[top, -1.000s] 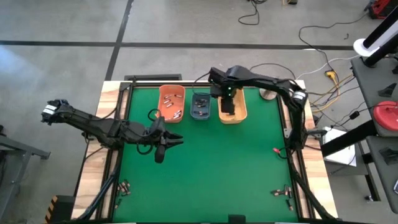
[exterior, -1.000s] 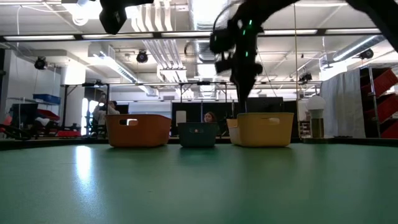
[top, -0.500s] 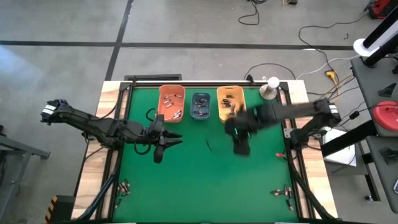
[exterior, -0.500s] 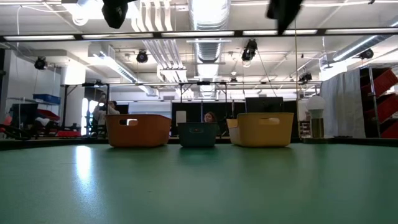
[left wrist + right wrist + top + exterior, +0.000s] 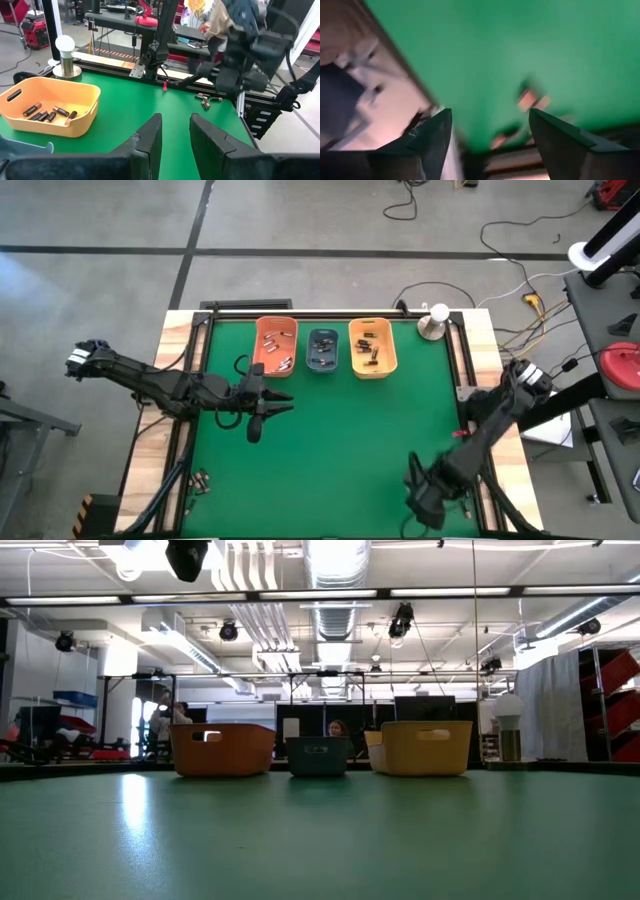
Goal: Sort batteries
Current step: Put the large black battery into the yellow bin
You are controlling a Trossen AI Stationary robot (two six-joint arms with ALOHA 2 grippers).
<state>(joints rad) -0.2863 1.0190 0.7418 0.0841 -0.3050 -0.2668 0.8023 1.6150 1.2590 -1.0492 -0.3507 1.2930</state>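
- Three bins stand in a row near the far edge of the green worktop [image 5: 330,440]: an orange bin [image 5: 275,346], a blue-grey bin [image 5: 322,351] and a yellow-orange bin [image 5: 372,347], each with batteries [image 5: 370,352] lying inside.
- More loose batteries [image 5: 452,490] lie at the worktop's near right corner, and a few others [image 5: 199,479] near the near left corner.
- Right gripper [image 5: 422,492] hangs over the near right corner, just beside the loose batteries there; its wrist view shows the two fingers [image 5: 432,141] spread wide apart with nothing between them, and blurred batteries on the green surface beyond.
- Left gripper [image 5: 256,420] hovers over the left half of the worktop, on the near side of the orange bin and well apart from any loose batteries.
- Its fingers [image 5: 150,137] stand slightly parted and empty in the left wrist view, with the yellow-orange bin and its batteries off to one side.
- A white bulb [image 5: 437,315] on a round base sits at the far right corner.
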